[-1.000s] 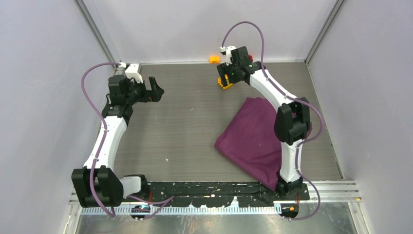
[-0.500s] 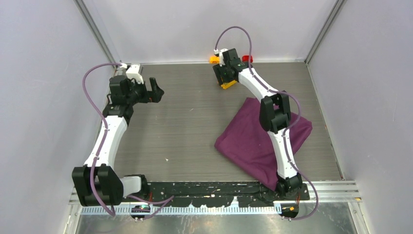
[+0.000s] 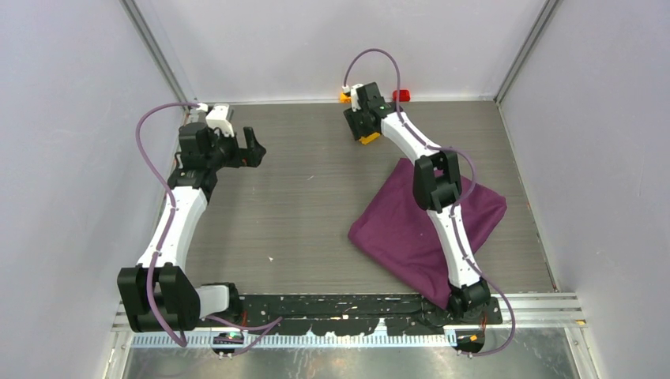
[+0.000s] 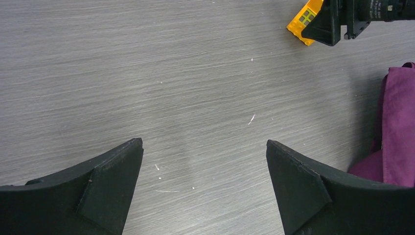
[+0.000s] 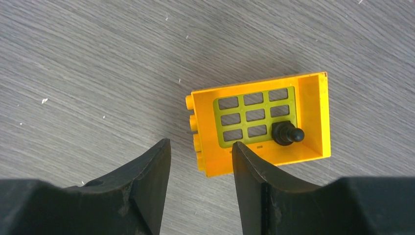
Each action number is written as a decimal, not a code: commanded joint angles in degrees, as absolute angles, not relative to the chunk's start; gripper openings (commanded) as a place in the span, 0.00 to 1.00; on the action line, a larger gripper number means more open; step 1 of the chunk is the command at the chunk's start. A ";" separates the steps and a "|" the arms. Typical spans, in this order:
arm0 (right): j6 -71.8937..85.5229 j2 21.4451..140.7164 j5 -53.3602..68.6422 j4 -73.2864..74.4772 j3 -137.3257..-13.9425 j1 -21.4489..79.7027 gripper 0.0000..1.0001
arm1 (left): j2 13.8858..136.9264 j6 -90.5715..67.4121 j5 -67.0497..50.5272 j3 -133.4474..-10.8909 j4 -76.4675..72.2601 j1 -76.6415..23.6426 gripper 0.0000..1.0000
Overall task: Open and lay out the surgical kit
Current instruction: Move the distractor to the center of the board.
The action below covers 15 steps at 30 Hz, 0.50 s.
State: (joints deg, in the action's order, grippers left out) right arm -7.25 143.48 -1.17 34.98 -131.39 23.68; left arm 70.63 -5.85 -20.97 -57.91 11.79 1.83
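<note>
Cloth [image 3: 411, 229] lies folded on the table [image 3: 300, 205], crossed by the right arm [image 3: 454, 237] in top view; anything inside it is hidden. The right wrist view shows the right gripper [image 5: 200, 143]: jaws part-open, holding nothing, corner of a yellow brick [image 5: 309, 117] between the tips, beyond the cloth. Left gripper [image 4: 204, 142] is far left of the cloth, jaws wide, empty. Left wrist view cuts the cloth at the frame edge; lens print [image 4: 379, 4] there is too small to read.

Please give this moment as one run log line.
left gripper: open, empty | right gripper: open, at yellow brick | purple cloth: folded, untouched
</note>
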 commanded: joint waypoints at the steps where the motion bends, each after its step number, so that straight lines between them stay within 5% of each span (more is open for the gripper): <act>1: -8.27 145.24 -0.82 34.16 -135.67 24.14 0.53 | 70.58 -4.75 -20.83 -57.68 8.67 1.67 1.00; 15: -7.67 151.35 -2.97 31.40 -142.84 24.24 0.34 | 70.11 -4.23 -20.57 -57.72 8.88 1.67 1.00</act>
